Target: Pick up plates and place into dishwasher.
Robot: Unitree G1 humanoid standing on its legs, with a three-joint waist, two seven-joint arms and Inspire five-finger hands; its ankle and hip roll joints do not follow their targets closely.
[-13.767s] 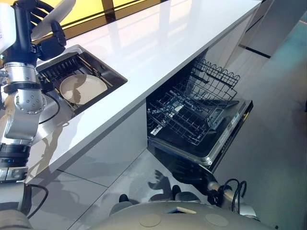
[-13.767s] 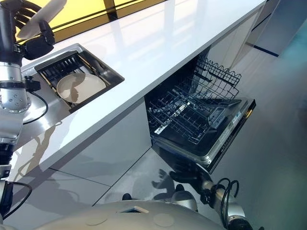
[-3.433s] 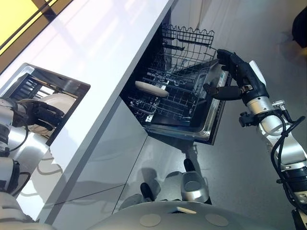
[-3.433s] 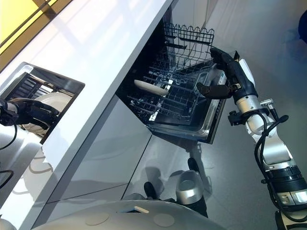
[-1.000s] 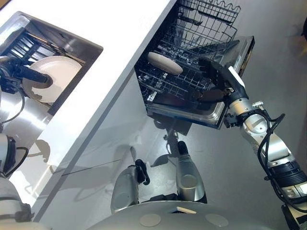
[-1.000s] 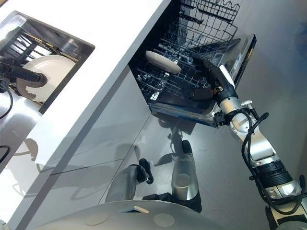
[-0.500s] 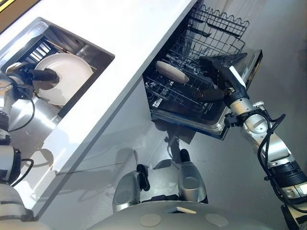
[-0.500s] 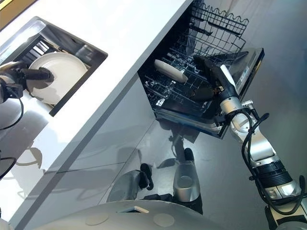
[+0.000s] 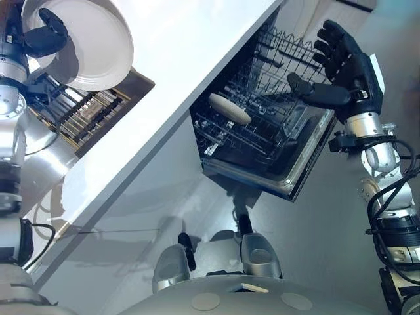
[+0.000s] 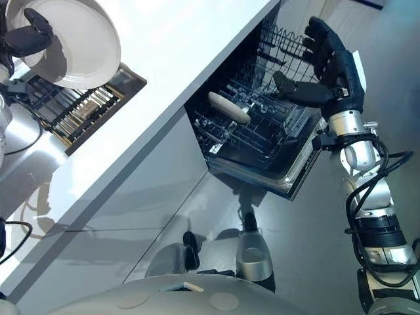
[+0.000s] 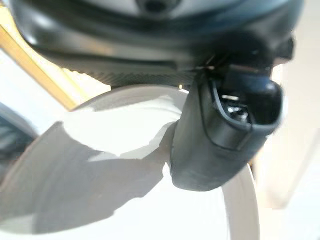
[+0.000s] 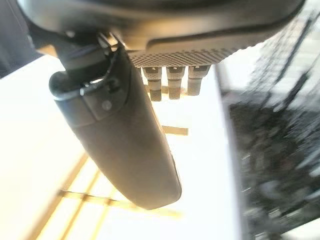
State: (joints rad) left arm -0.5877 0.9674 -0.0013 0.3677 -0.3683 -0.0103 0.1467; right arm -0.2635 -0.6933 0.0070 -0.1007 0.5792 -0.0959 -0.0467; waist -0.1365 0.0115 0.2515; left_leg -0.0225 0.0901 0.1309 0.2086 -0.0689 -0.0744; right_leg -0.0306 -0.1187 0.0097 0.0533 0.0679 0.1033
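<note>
Grey floor tiles (image 9: 131, 216) lie nearest, and above them the open dishwasher door (image 9: 308, 164) hangs down and out from under the bench (image 9: 203, 59). On it sits the pulled-out lower rack (image 9: 252, 141), with one pale racked plate (image 9: 230, 109) lying aslant across the wires, its long axis running from about 10 to 4 o'clock. The upper rack (image 9: 289, 49) shows behind it at 1 o'clock. The right hand (image 9: 344, 65) hovers at 2 o'clock in the head view, over the door's outer edge and clear of both racks. It is released and empty: its fingers are spread, and in its own wrist view the thumb (image 12: 120, 140) juts out straight with nothing against it. Farther along the bench, at 10 o'clock, is the sink (image 9: 98, 111) with a ribbed insert in its basin. Lifted clear above it is the white plate (image 9: 92, 49), its hollow face turned toward the camera. The left hand (image 9: 39, 39) grasps this plate at its rim; the left wrist view shows the thumb (image 11: 225, 135) clamped down on the plate's face. The coming move turns on one relation: the lower rack lies toward 4 o'clock from the held plate, well apart from it and across the bench's front edge. The empty right hand is much the nearer to that rack. The left arm probably faces a long swing down past the edge, or else a transfer to the right hand.
</note>
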